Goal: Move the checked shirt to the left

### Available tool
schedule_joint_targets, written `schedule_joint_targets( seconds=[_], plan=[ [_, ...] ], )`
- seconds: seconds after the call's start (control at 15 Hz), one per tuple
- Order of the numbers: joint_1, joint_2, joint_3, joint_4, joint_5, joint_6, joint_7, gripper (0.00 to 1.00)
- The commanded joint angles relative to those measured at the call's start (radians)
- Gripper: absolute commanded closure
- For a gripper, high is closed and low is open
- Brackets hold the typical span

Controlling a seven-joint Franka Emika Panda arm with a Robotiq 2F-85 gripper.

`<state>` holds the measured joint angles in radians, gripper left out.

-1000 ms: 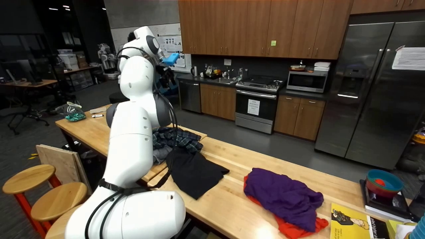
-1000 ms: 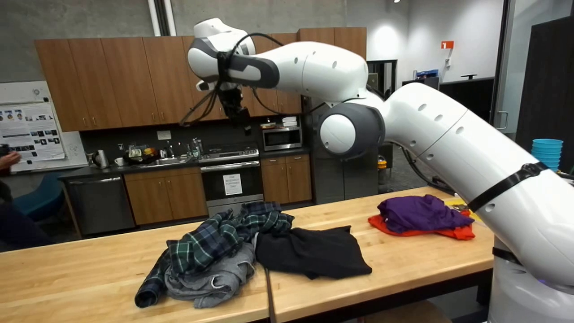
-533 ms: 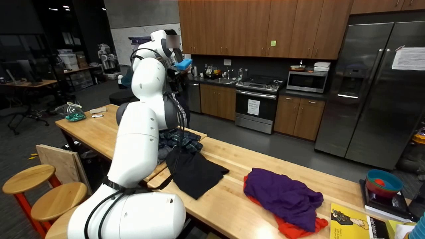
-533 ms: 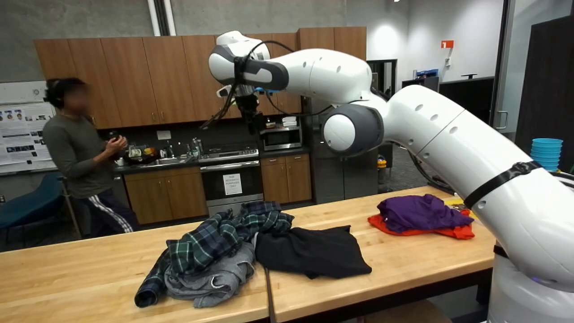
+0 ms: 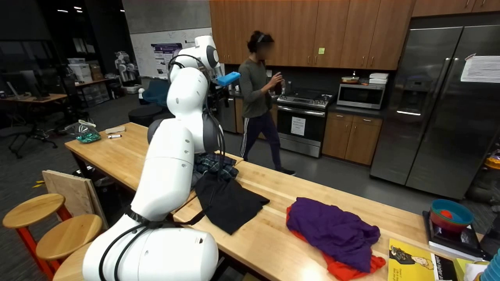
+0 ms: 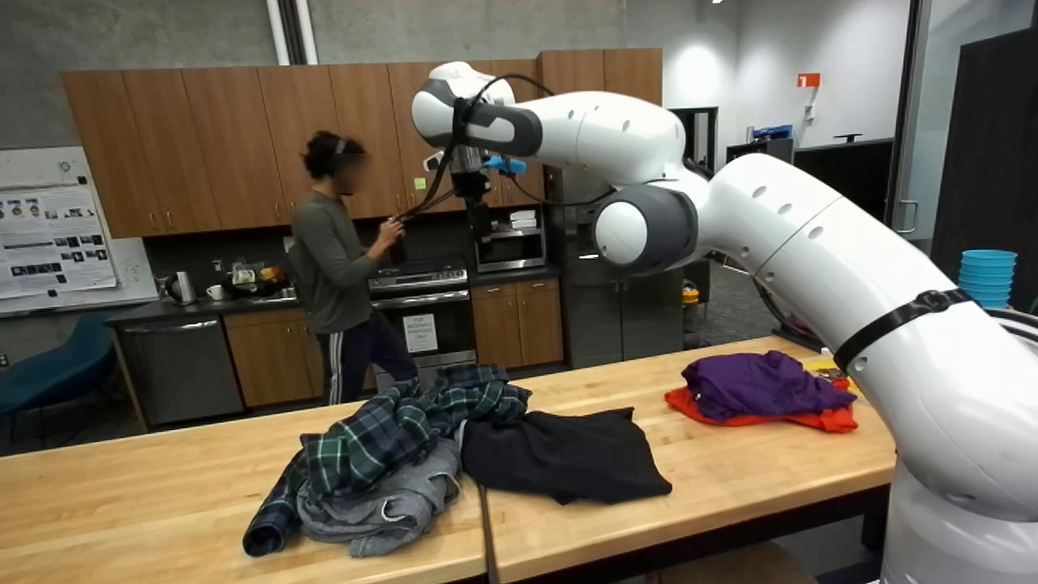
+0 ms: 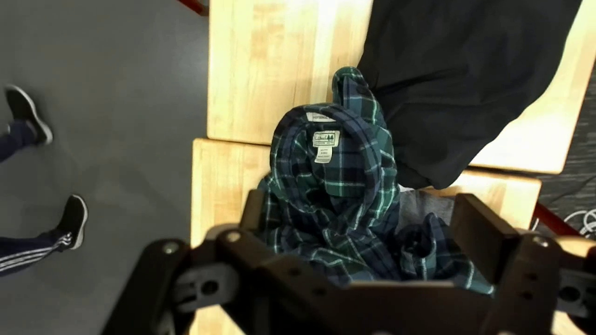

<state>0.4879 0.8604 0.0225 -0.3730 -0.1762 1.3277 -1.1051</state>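
The checked shirt, navy-and-green plaid with light lines, lies crumpled across two adjoining wooden tabletops, collar exposed, partly on a gray garment, touching the black cloth.

Dim left background in an exterior view, glare on the tabletop, hand blurred in wrist view

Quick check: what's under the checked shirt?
Gray cloth pokes out from under the checked shirt in an exterior view, lying on the wooden tabletop. How far it runs beneath, or whether anything else is there, can't be seen: the shirt covers it.
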Motion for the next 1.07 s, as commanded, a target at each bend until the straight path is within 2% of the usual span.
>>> schedule_joint_targets(
  seconds=[0.0,0.2,0.4,1.0],
  plan=[
    [-0.051,-0.002,0.025,0.003,0.051,-0.04,0.162,0.0],
    [-0.081,0.027,0.013,0.014,0.048,-0.013,0.303,0.0],
    [-0.113,0.065,-0.003,0.011,0.031,-0.04,0.428,0.0],
    [-0.143,0.209,-0.094,0.017,-0.101,-0.322,0.622,0.0]
  ],
)
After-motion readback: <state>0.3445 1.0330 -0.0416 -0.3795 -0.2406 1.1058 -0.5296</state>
